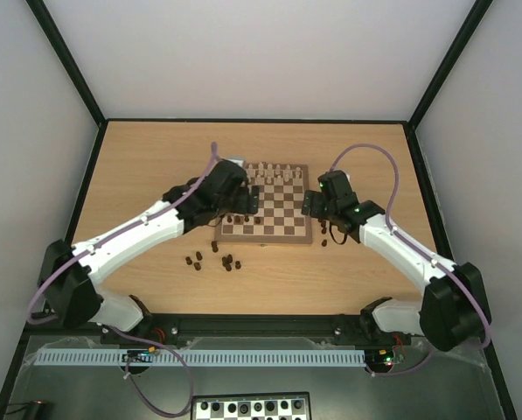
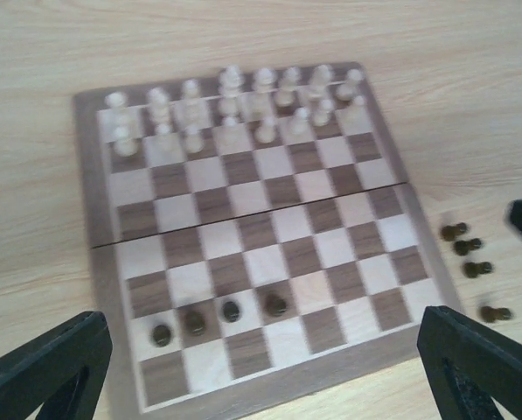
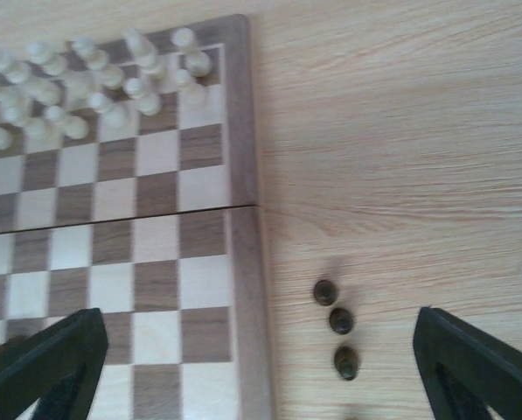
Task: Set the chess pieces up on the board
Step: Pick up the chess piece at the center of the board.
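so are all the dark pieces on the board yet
No, four dark pieces show on the board; others lie on the table.

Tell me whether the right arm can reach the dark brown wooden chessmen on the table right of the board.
Probably yes: the open right claw hangs just above the dark brown wooden chessmen, nothing between.

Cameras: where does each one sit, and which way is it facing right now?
Top external: above and behind the arms, looking down at the table and board; both arms show, bases nearest.
Left wrist: over the board's near side, facing the pale pieces; the open left gripper fills the bottom corners.
Right wrist: over the board's right edge; the open right gripper fills the bottom corners.
Shared: both wrist views show loose dark pieces on the table right of the board.
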Robot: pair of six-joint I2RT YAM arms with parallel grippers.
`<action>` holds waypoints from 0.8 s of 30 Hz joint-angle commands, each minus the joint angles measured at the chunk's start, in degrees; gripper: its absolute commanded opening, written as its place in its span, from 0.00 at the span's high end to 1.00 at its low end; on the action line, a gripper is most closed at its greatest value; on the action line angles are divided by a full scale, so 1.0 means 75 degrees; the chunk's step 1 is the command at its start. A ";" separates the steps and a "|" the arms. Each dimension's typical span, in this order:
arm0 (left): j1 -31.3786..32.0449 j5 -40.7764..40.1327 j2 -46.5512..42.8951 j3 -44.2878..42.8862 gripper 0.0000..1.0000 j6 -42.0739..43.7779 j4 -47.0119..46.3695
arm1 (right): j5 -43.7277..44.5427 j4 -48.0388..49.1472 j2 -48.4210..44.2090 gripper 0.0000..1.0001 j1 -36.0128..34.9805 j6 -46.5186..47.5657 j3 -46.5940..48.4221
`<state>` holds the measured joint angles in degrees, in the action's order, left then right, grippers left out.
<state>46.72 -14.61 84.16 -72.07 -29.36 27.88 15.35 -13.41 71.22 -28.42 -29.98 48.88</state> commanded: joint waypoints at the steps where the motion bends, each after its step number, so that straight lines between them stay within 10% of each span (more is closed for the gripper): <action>1: -0.0590 0.0026 -0.0656 0.1229 0.01 -0.0135 -0.0117 | -0.0014 -0.0173 0.0475 0.08 0.0484 -0.0075 -0.0082; 7: -0.1304 0.0434 -0.1261 0.2341 0.00 -0.0280 -0.0517 | -0.0273 -0.0182 0.1374 0.38 0.0806 0.0022 0.0211; 24: -0.2070 0.0752 -0.1852 0.3196 0.00 -0.0548 -0.0982 | -0.0413 -0.0077 0.2653 0.68 0.0812 0.0130 0.0325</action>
<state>31.31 -10.24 69.65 -48.21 -33.04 21.47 11.25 -13.06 90.50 -22.48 -29.23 50.30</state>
